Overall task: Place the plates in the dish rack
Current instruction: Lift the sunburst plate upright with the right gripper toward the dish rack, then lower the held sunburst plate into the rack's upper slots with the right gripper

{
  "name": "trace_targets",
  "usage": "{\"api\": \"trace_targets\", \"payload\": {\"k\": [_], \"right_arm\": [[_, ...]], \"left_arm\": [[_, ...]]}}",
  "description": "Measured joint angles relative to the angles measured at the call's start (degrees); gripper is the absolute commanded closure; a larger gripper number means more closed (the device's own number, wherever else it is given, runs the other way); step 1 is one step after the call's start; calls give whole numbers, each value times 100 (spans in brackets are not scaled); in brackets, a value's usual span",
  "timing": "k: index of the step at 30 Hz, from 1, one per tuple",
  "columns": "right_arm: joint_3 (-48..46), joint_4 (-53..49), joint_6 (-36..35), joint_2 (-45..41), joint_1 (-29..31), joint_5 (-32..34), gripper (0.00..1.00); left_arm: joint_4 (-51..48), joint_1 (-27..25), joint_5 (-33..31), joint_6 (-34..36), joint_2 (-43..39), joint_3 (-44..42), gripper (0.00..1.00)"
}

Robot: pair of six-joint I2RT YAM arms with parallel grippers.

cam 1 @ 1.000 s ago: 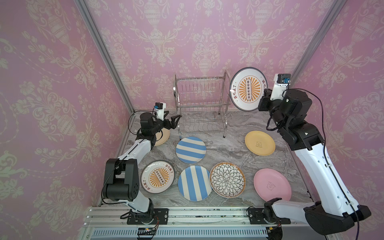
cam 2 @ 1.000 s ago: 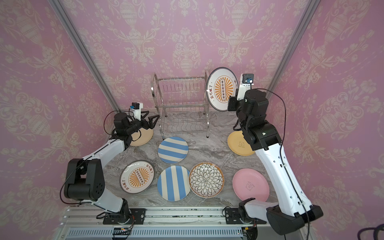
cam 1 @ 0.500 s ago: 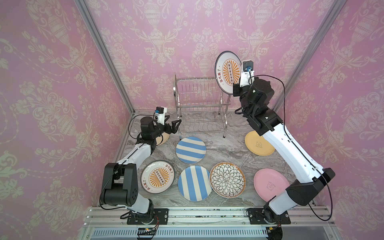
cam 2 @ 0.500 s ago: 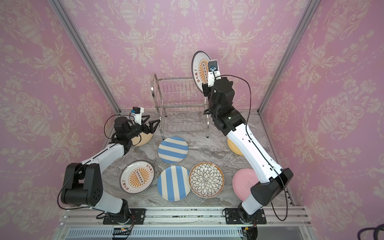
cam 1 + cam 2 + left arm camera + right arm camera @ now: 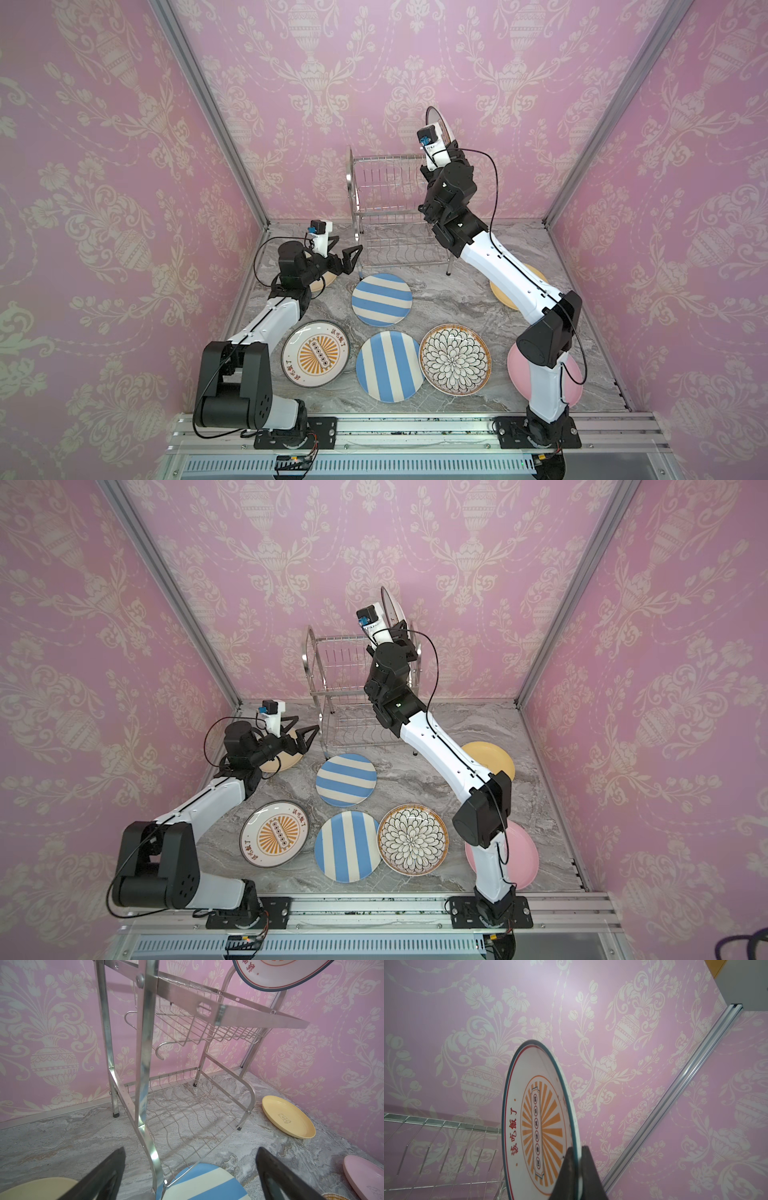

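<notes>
Aloft, right hand [image 5: 577,1148] clamps sunburst plate [image 5: 542,1118] above dish rack [image 5: 249,1015]; left hand [image 5: 191,1150] gapes

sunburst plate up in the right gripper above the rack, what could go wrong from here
1. The right gripper pinches the sunburst plate only at its rim, on edge and high up; it may pivot or slip and drop.
2. On the way down, the plate could clip the dish rack side loop or wires and miss a slot.
3. The left gripper is open near the rack's front leg, not holding it, so a knock might shift the rack.
</notes>
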Motion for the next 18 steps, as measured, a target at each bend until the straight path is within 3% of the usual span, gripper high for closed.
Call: {"api": "trace_targets", "payload": {"k": [8, 18], "right_arm": [[719, -208, -85, 420, -2, 216, 100], [999, -1154, 485, 494, -68, 269, 100]], "left_arm": [[-81, 0, -9, -13, -470, -402, 1], [-492, 2, -181, 90, -710, -415, 1]]}}
